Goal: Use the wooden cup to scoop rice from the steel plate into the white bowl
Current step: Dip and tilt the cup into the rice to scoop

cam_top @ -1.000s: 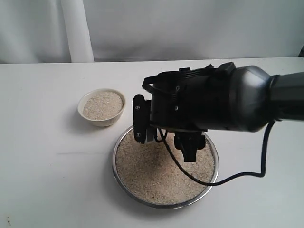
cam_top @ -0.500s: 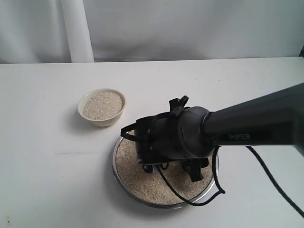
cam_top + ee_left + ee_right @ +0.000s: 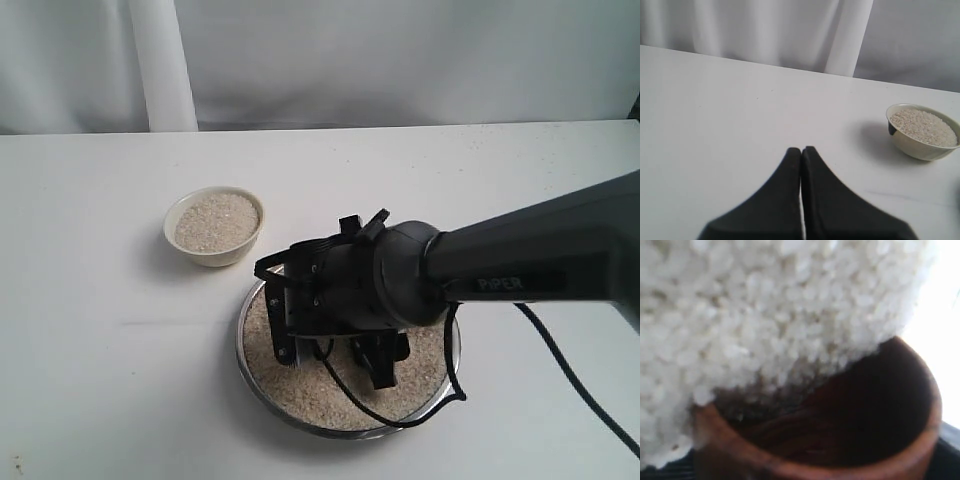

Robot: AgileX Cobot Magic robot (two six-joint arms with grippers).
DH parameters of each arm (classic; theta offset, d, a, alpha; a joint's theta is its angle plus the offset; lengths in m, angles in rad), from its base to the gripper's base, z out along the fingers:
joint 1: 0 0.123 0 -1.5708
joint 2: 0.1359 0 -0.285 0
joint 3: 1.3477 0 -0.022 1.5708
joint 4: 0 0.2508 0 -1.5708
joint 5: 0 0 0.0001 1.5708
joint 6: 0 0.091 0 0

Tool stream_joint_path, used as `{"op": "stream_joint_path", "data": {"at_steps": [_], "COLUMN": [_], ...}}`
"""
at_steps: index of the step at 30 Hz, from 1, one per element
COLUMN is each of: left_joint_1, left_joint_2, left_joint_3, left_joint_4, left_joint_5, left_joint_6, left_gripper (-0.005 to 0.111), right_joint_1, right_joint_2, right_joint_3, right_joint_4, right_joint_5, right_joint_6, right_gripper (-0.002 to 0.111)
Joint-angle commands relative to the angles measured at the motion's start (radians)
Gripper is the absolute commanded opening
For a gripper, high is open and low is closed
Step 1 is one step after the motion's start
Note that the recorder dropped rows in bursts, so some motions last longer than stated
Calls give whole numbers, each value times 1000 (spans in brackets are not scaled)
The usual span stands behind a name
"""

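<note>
The steel plate (image 3: 241, 345) lies at the front middle of the table, full of rice (image 3: 310, 395). My right gripper (image 3: 330, 365) is down in it, its dark wrist covering most of the plate. It is shut on the wooden cup (image 3: 922, 437), which the arm hides in the exterior view. In the right wrist view the cup's dark mouth is pressed into the rice (image 3: 765, 305), and grains spill over its rim. The white bowl (image 3: 214, 227) stands left of and behind the plate, filled with rice. My left gripper (image 3: 801, 151) is shut and empty over bare table, with the bowl (image 3: 923, 131) off to one side.
A black cable (image 3: 560, 365) trails from the right arm across the table to the right of the plate. A white curtain (image 3: 160, 60) hangs behind the table's far edge.
The right arm has dropped down and forward into the plate, and its wrist has tilted. The cup's mouth now sits in the rice. The bowl and plate have not moved.
</note>
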Motion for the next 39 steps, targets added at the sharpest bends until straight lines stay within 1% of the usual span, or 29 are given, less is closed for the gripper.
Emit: {"op": "stream_joint_path", "data": {"at_steps": [1,6,10,18,24,33,39], "left_joint_1": [0,0,0,0,0,0,0], "left_joint_2": [8,8,8,8,8,8,8], "left_joint_3": [3,3,3,3,3,3,3], "left_joint_4": [-5,-5,-5,-5,-5,-5,-5], "left_joint_5": [-6,-6,-6,-6,-6,-6,-6], "left_joint_6": [-6,-6,-6,-6,-6,-6,-6], "left_gripper": [0,0,0,0,0,0,0], "right_joint_1": [1,1,-1,-2,-50,-118,-166], "right_joint_2": [28,28,28,28,26,-16,-74], "right_joint_3": [7,7,7,7,20,155,253], "right_joint_4": [143,160,209,235,280,339,341], "right_joint_5": [-145,-167,-205,-194,-204,-442,-598], "right_joint_6": [0,0,-18,-18,-18,-5,59], "right_gripper": [0,0,0,0,0,0,0]}}
